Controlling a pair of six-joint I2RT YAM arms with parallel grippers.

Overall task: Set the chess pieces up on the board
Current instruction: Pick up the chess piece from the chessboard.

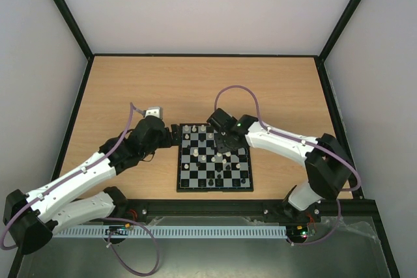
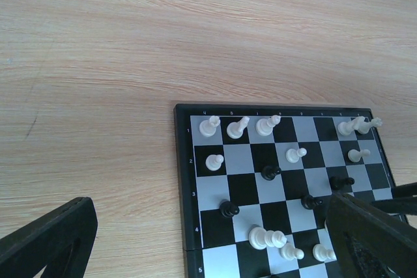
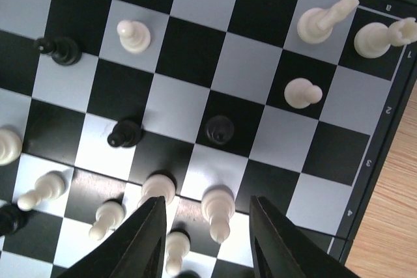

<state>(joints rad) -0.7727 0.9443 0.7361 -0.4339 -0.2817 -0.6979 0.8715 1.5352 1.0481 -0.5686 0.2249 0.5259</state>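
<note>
The board (image 1: 215, 189) lies mid-table with cream-white and black chess pieces scattered over its squares. My right gripper (image 1: 225, 148) hovers over the board's far half. In the right wrist view its fingers (image 3: 150, 232) stand either side of a tall white piece (image 3: 218, 209), with a gap on each side, so the right gripper (image 3: 207, 203) is open. A black pawn (image 3: 220, 129) stands one square beyond it. My left gripper (image 1: 171, 136) hangs wide open and empty at the board's left edge (image 2: 182, 180). White pieces (image 2: 209, 125) line the board's far row.
A small grey-white camera (image 1: 152, 112) sits on the left arm's wrist. Black frame rails (image 1: 78, 30) and pale walls enclose the table. A cable loop (image 1: 241, 90) arches above the right arm. Other white pieces (image 3: 107, 218) crowd close to the right gripper's left finger.
</note>
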